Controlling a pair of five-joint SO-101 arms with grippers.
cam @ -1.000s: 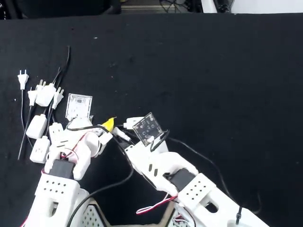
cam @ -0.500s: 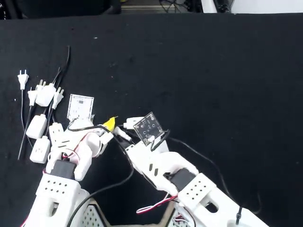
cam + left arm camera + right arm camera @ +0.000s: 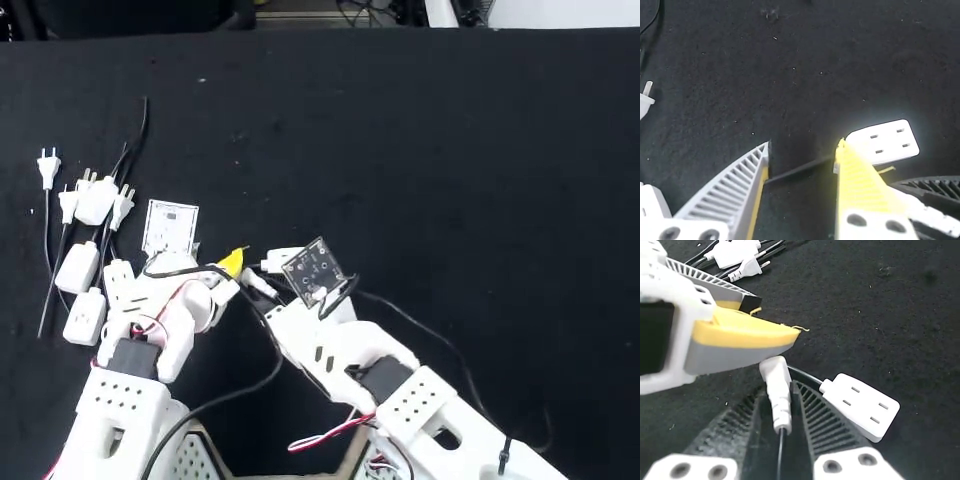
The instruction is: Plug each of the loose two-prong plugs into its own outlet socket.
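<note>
My right gripper (image 3: 779,390) is shut on a white two-prong plug (image 3: 776,385) whose cord runs back between the fingers. A white outlet socket block (image 3: 860,410) with slot pairs lies on the black cloth just past it. My left gripper (image 3: 804,146) stands open with nothing between its grey and yellow fingers (image 3: 858,176), and the socket block (image 3: 884,141) lies beside the yellow one. From above, the left gripper (image 3: 226,267) and right gripper (image 3: 262,283) meet close together by the socket block (image 3: 285,258). Loose plugs (image 3: 96,200) lie at the far left.
Two more white blocks (image 3: 78,266) (image 3: 85,315) lie beside the left arm, with black cords (image 3: 132,140) running off among the loose plugs. Another single plug (image 3: 48,166) sits at the far left. The black cloth (image 3: 450,150) stretches open to the right and back.
The left arm's wrist has shifted very slightly. The right gripper and its plug have stayed put.
</note>
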